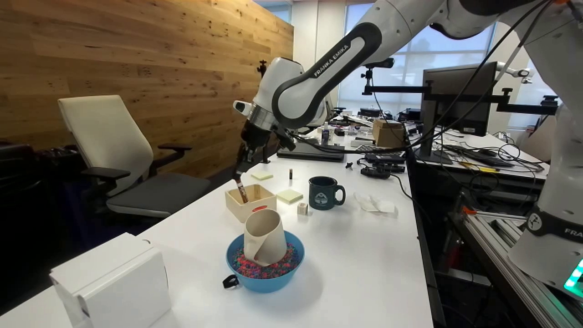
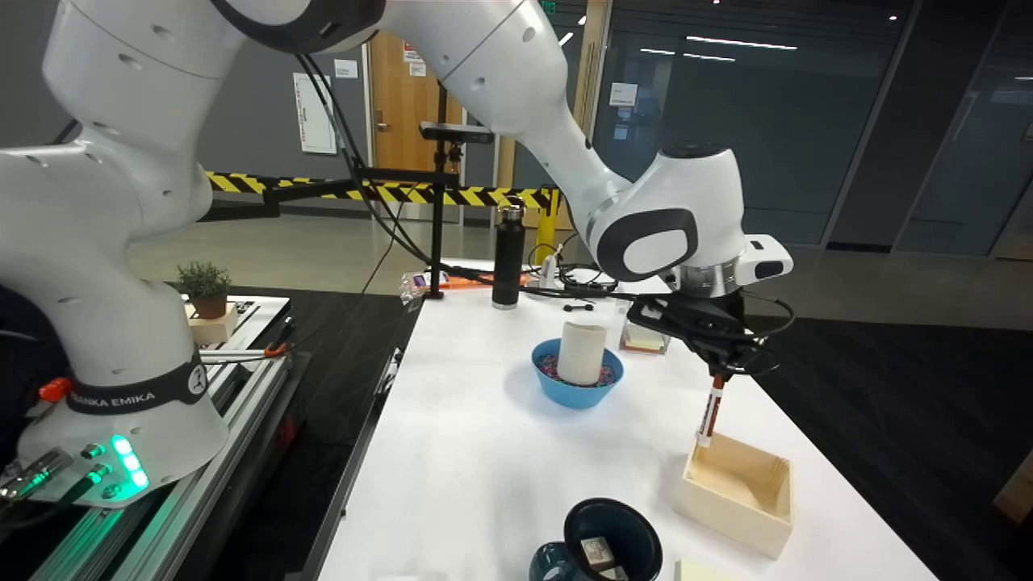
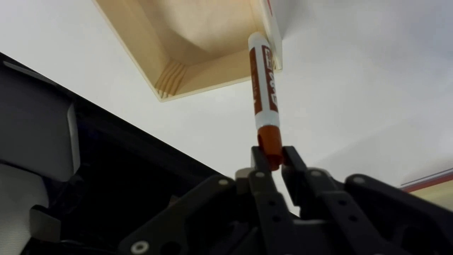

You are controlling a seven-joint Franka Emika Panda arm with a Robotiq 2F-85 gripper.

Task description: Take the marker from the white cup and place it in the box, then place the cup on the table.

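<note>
My gripper [image 3: 271, 156] is shut on the reddish-brown cap of a white-barrelled marker [image 3: 263, 81]. In both exterior views the gripper [image 1: 237, 175] [image 2: 718, 371] points down, and the marker [image 1: 242, 191] [image 2: 710, 411] hangs tilted, cap up. Its white lower end is over the near corner of the tan wooden box [image 3: 219, 72] in the wrist view. I cannot tell whether it touches the box [image 1: 248, 210] [image 2: 726, 516]. The off-white cup [image 1: 266, 237] [image 2: 581, 355] stands in the blue bowl [image 1: 264, 284] [image 2: 575, 394] on the white table [image 1: 355, 273].
A dark green mug [image 1: 322, 193] [image 2: 613, 541] stands near the box, with a small wooden block [image 1: 302, 208] and a sticky-note pad [image 1: 289, 196] between them. A white carton [image 1: 123, 291], a crumpled tissue [image 1: 374, 203] and a black bottle [image 2: 508, 258] are also on the table.
</note>
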